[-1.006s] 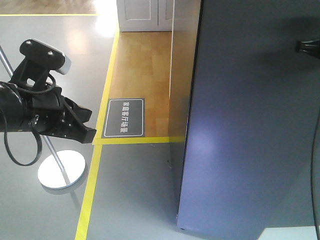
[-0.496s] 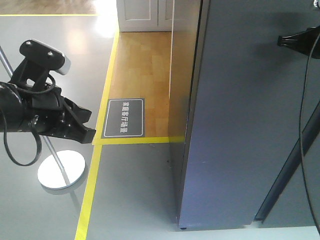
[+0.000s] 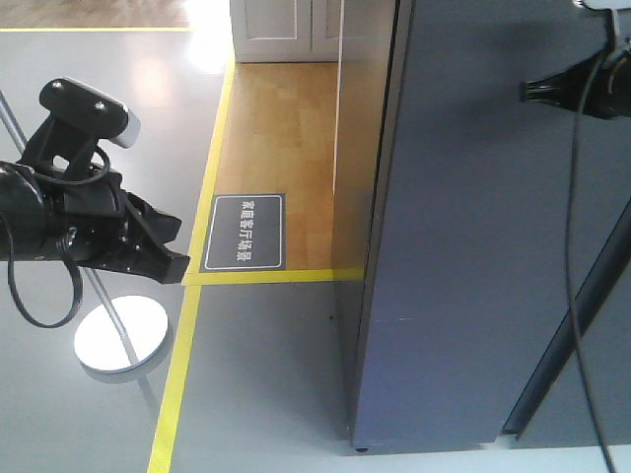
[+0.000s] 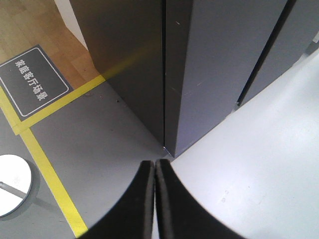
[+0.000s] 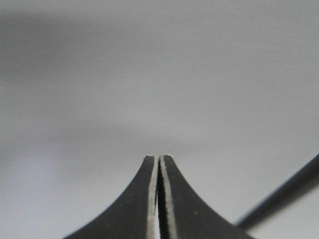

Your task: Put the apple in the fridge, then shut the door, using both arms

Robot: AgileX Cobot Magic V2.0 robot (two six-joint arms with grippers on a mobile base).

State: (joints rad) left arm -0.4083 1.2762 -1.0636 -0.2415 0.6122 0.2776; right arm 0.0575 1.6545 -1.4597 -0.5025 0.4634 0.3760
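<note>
The fridge is a tall dark grey cabinet, and its door lies flat against it, so the inside is hidden. The apple is out of view. My right gripper is shut and empty; its tips are at the door's upper outer face. In the right wrist view the shut right gripper points at a blank grey surface, close up. My left gripper is shut and empty at the left, apart from the fridge. In the left wrist view it points at the fridge's bottom corner.
A thin silver pole on a round white base stands under my left arm. Yellow floor tape runs past a dark floor sign. A black cable hangs before the door. A second dark panel stands right of the door.
The door has swung shut against the cabinet. My right gripper has moved left across the door's face. My left arm has not moved.
</note>
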